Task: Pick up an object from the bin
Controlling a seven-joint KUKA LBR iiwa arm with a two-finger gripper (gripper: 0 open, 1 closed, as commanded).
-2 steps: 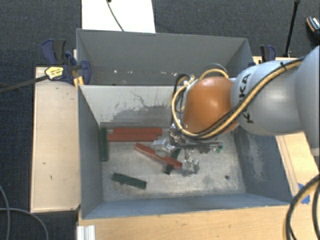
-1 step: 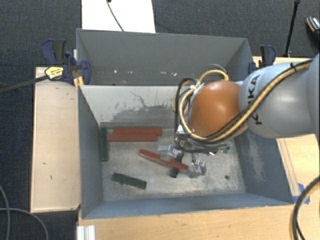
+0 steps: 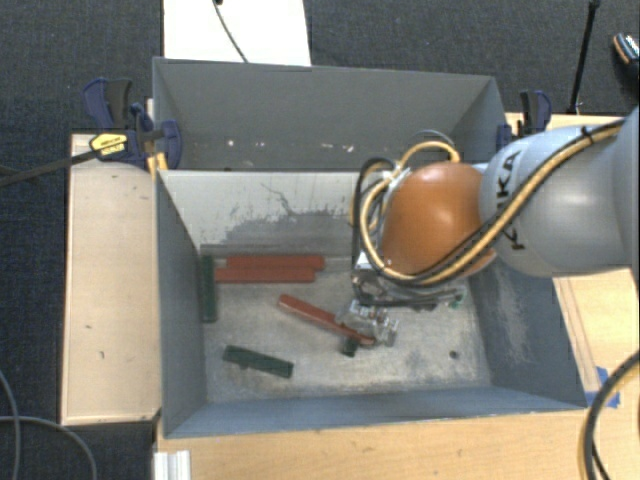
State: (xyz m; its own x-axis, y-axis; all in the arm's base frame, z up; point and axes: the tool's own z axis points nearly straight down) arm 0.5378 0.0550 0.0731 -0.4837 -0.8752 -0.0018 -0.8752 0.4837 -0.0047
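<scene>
Hovering low at the near end of a slim red stick (image 3: 308, 313) lying leftward on the floor, the gripper (image 3: 366, 326) has lifted nothing yet; whether it is spread or closed cannot be told.

Dark grey speckled carpet (image 3: 60, 28) covers the floor on every side of me, in soft, even light. A black cable (image 3: 45, 166) runs in from the left. A thin black rod (image 3: 589, 28) slants at top right, can't tell what it is.
</scene>
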